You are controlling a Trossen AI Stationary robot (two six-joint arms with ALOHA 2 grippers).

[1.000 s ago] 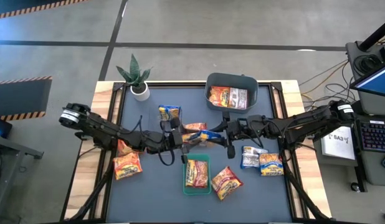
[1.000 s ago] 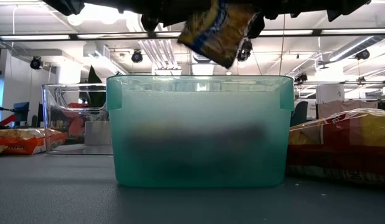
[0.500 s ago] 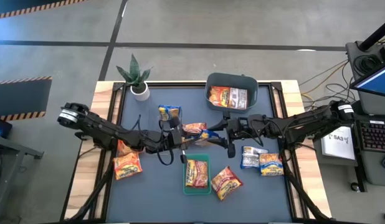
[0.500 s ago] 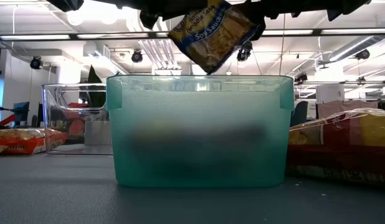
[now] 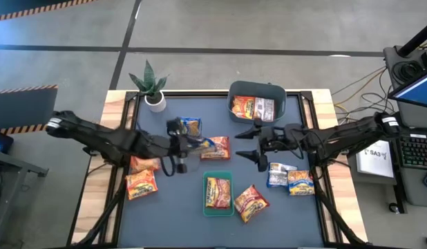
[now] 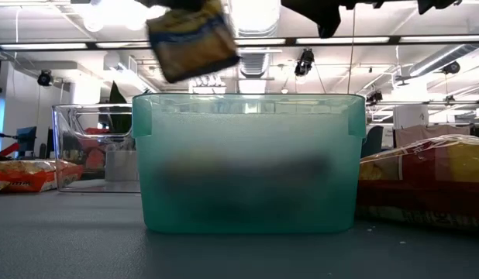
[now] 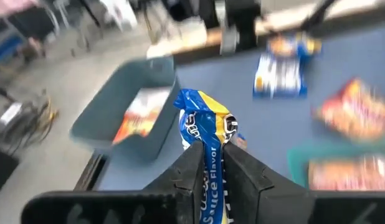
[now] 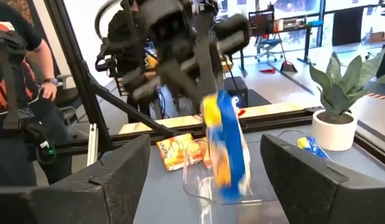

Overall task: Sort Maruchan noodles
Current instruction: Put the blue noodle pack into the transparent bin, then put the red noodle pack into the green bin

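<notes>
My left gripper (image 5: 182, 146) is shut on a blue and yellow noodle packet (image 7: 206, 127), held in the air left of the table's middle. The packet also shows high up in the low view (image 6: 191, 39). My right gripper (image 5: 249, 144) is open and empty, facing it from the right. An orange packet (image 5: 217, 147) lies flat on the table between the two grippers. Another blue and yellow packet (image 5: 189, 126) lies farther back. The green bin (image 5: 218, 206) near the front holds an orange packet. The grey-blue bin (image 5: 235, 90) at the back holds an orange and a silver packet. My left gripper pinches the blue and yellow packet between its two fingers, which press its two flat faces (image 7: 209, 163). The fingers come roughly level from the table's left. The packet sticks out past the fingertips, crumpled at its free end, lifted clear of the table.
Two orange packets (image 5: 141, 184) lie at the front left. One orange packet (image 5: 251, 203) lies right of the green bin. Two more packets (image 5: 289, 178) lie at the right. A potted plant (image 5: 153, 86) stands at the back left. A person (image 8: 18, 93) stands beyond the table.
My left gripper has drawn back toward the table's left edge, carrying the blue and yellow packet away from my right gripper. The packet stays lifted and has turned in the hold.
</notes>
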